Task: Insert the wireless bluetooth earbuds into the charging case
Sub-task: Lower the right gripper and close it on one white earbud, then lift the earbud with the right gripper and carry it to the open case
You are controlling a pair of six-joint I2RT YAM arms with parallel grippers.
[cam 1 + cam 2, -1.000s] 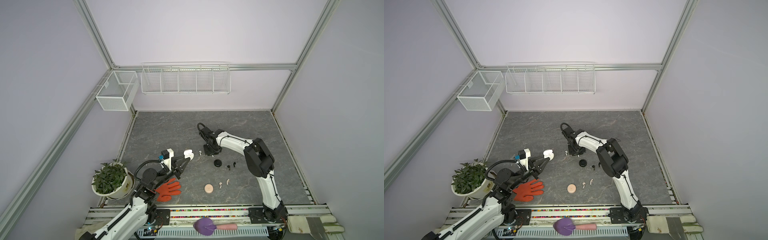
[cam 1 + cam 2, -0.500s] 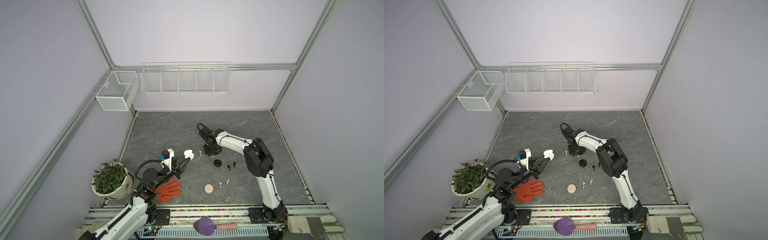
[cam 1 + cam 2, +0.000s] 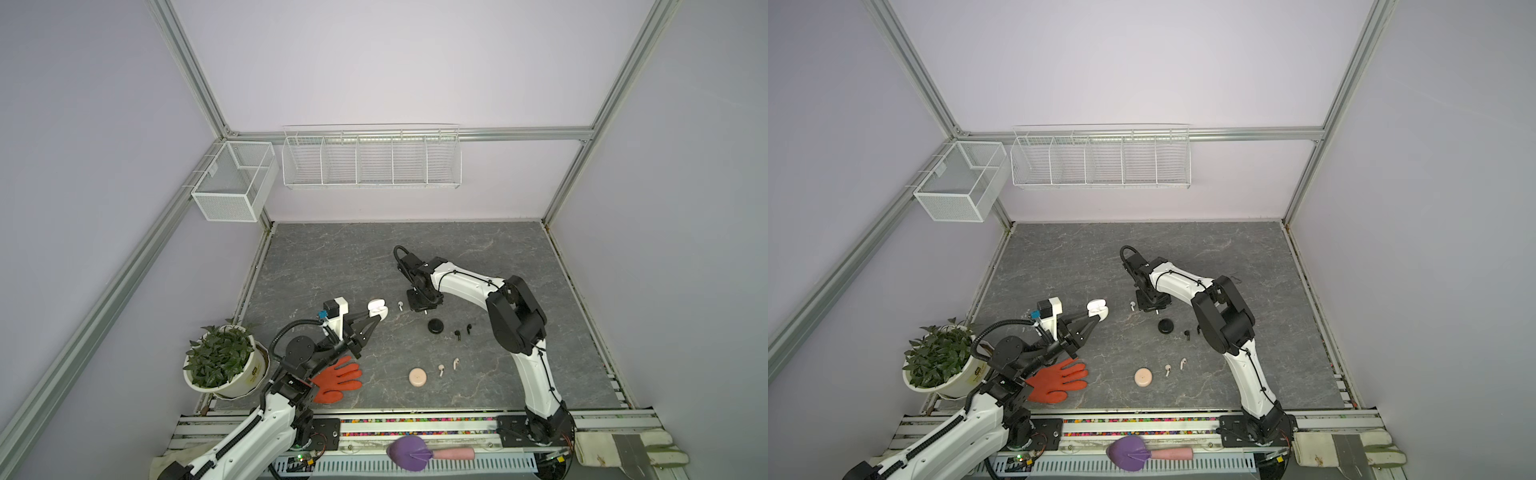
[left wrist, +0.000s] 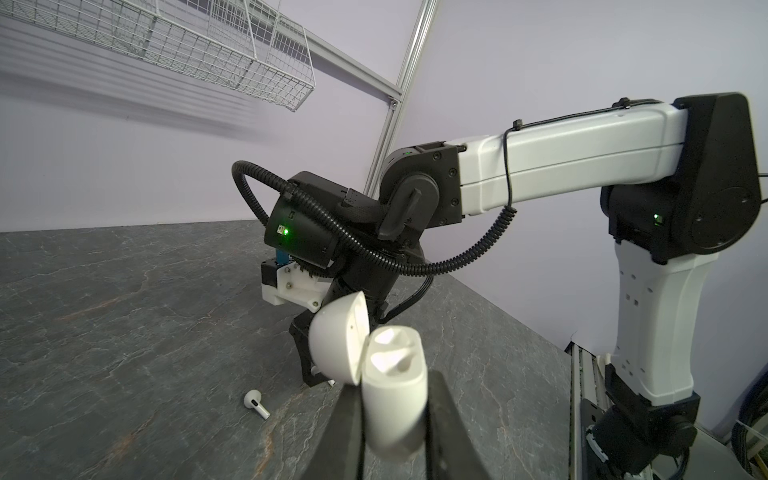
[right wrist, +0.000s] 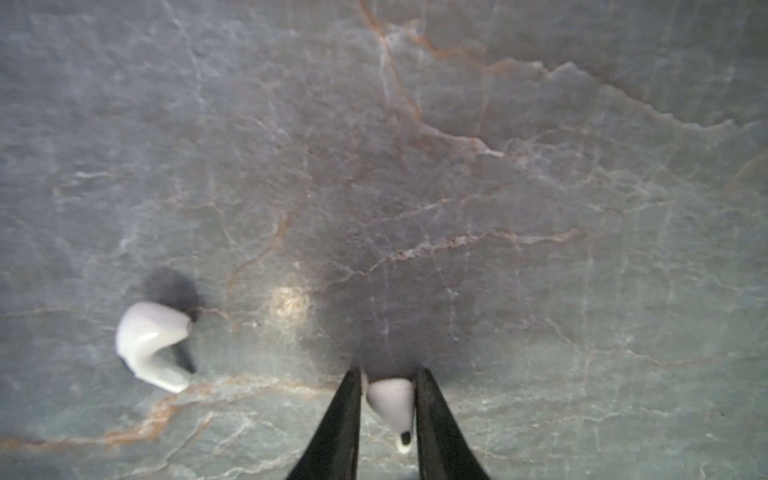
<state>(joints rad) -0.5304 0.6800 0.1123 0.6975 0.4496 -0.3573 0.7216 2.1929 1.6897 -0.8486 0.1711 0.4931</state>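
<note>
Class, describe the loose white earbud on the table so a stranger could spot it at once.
On the grey marble table, find the open white charging case held by the left gripper. Between it and the right gripper lies the white earbud. Its twin is pinched in the right gripper; the black earbuds and pink earbuds lie farther off.

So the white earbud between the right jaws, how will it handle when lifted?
Probably slippery: the earbud is glossy and tapered, so it may squirt from the right gripper. Likely very light, being small even against the fingertips. Its hard-looking shell shouldn't flex.
</note>
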